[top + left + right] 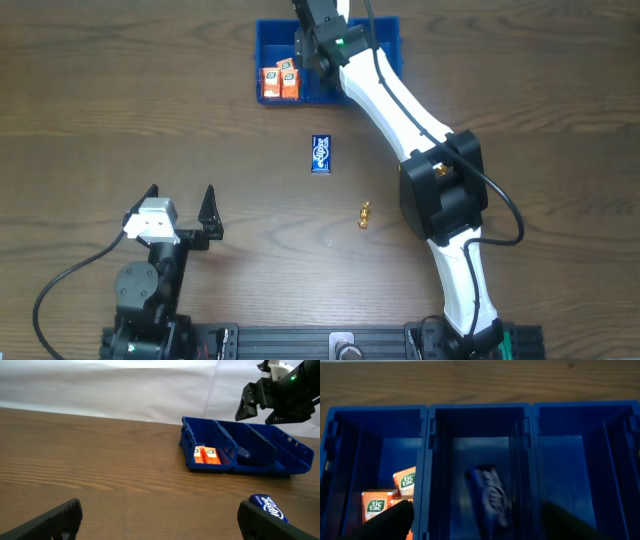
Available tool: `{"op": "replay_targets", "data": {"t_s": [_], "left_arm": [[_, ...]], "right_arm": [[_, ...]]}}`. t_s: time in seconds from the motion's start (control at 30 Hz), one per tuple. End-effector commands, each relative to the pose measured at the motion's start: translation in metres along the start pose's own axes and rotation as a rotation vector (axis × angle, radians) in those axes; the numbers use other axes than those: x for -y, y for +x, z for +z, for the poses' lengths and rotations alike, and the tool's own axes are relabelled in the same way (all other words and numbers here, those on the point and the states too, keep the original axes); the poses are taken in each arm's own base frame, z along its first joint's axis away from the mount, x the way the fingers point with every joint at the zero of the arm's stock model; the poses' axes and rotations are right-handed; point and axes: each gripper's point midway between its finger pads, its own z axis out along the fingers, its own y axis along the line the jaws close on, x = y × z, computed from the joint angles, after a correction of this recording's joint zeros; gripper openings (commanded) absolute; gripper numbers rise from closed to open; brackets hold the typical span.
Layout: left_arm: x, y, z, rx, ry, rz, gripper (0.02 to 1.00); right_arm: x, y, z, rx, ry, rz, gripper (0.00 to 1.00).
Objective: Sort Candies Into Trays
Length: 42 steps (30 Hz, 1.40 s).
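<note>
A blue tray [261, 50] with three compartments stands at the far middle of the table. Orange candy boxes [280, 82] [375, 505] lie in its left compartment. My right gripper [312, 50] [477, 527] hangs open above the middle compartment, where a blue candy bar [489, 495] lies. A second blue bar [321, 154] [267, 507] rests on the table below the tray. A gold-wrapped candy [364, 215] lies nearer the right arm. My left gripper [181, 195] [160, 525] is open and empty at the near left.
The left wrist view shows the tray [295, 457], the orange boxes [207, 456] and the right gripper [260, 407] above it. The tray's right compartment [575, 465] holds nothing. Bare wooden table lies all around.
</note>
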Motion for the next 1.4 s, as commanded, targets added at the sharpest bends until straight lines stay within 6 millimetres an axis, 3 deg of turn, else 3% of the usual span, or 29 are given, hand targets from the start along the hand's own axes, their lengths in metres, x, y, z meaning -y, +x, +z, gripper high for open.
{"op": "replay_targets", "data": {"t_s": [0.03, 0.13, 0.23, 0.3, 0.43, 0.5, 0.7, 1.0, 1.27, 1.4], "left_arm": [[-0.003, 0.018, 0.001, -0.05, -0.014, 0.007, 0.998], [-0.003, 0.018, 0.001, -0.05, -0.014, 0.007, 0.998], [-0.003, 0.018, 0.001, -0.05, -0.014, 0.007, 0.996], [-0.003, 0.018, 0.001, -0.05, -0.014, 0.007, 0.998], [-0.003, 0.018, 0.001, -0.05, -0.014, 0.007, 0.998], [-0.003, 0.018, 0.001, -0.05, -0.014, 0.007, 0.998], [-0.003, 0.018, 0.001, -0.05, -0.014, 0.007, 0.998], [-0.003, 0.018, 0.001, -0.05, -0.014, 0.007, 0.998], [-0.003, 0.018, 0.001, -0.05, -0.014, 0.007, 0.998], [-0.003, 0.018, 0.001, -0.05, -0.014, 0.007, 0.998]], "right_arm": [[0.002, -0.009, -0.024, 0.007, 0.004, -0.003, 0.858], [-0.001, -0.002, -0.074, -0.042, -0.013, -0.035, 0.855], [-0.019, 0.037, -0.111, -0.184, -0.066, -0.107, 0.855], [-0.026, 0.062, -0.12, -0.27, -0.073, -0.131, 0.855], [-0.026, 0.113, -0.108, -0.396, -0.027, -0.124, 0.86], [-0.022, 0.149, -0.093, -0.48, -0.021, -0.096, 0.86], [-0.024, 0.211, -0.056, -0.561, -0.087, -0.068, 0.838], [-0.017, 0.237, -0.032, -0.602, -0.053, -0.061, 0.774], [-0.009, 0.233, -0.027, -0.58, -0.014, -0.034, 0.621], [-0.007, 0.232, -0.026, -0.578, -0.008, -0.033, 0.461]]}}
